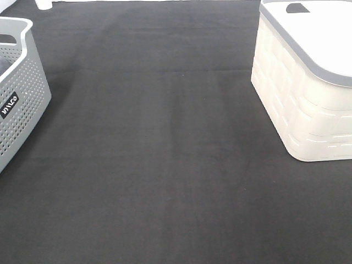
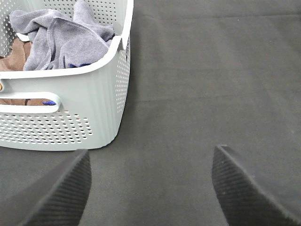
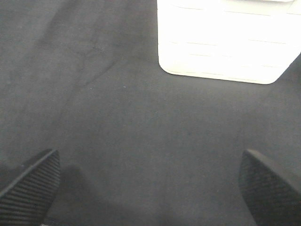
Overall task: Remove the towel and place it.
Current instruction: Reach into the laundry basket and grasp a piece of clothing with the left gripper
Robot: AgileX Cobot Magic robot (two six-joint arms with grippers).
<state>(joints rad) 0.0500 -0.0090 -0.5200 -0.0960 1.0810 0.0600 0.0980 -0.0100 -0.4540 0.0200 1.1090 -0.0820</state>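
Observation:
The slate blue-grey towel [image 2: 61, 40] lies crumpled inside the grey perforated basket [image 2: 94, 101], over a brown cloth [image 2: 11, 59]. The basket also shows at the left edge of the exterior high view [image 1: 19, 91]; a bit of the towel shows there. My left gripper [image 2: 150, 188] is open and empty, well above the dark mat, apart from the basket's corner. My right gripper [image 3: 148, 186] is open and empty over the mat, some way from the white bin [image 3: 221, 52]. Neither gripper shows in the exterior high view.
A white lidded bin with a grey-rimmed lid [image 1: 308, 82] stands at the right on the dark mat [image 1: 165, 154]. A white object [image 1: 44, 4] sits at the far edge, upper left.

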